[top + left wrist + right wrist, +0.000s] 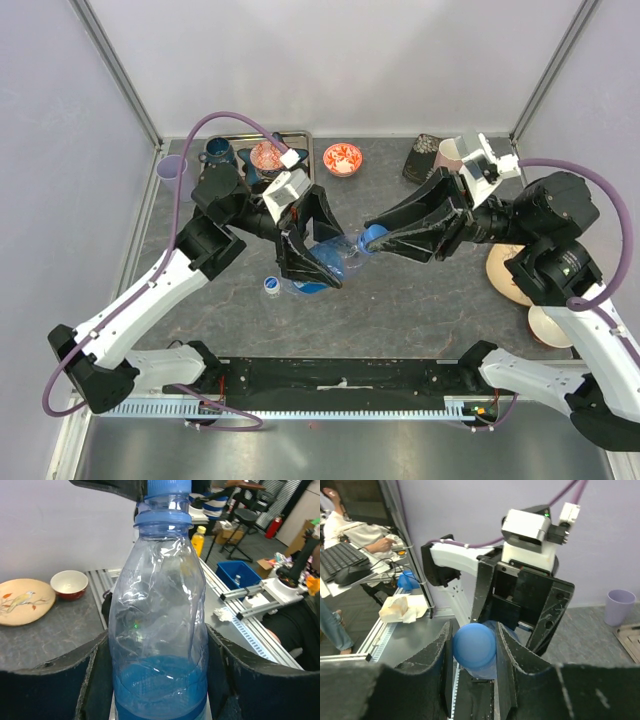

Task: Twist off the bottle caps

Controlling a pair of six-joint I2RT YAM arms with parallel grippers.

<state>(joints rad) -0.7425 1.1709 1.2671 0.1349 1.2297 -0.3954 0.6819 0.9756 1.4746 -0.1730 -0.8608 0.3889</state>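
While the left gripper (pixel 157 675) clamped the clear bottle (pixel 159 605) mid-body over the table (pixel 420 300), the right gripper (pixel 378 240) pinched shut on its blue cap (pixel 474 645). Walls looked thin, dented, probably light and slippery; the stiffer shoulder suited gripping.

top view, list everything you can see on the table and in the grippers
blue bottle: one, clear blue, mid-table, gripped
blue cap: one, blue, on the bottle's neck
capped bottle: one, clear with a white and blue cap, on the table by the blue bottle
red patterned bowl: one, red, far centre
lilac cup: one, lilac, far left
tray: one, metal, far edge
plate: one, beige, right side
small bowl: one, white inside, near right
left gripper: one, black, shut on the blue bottle
right gripper: one, black, shut on the blue cap
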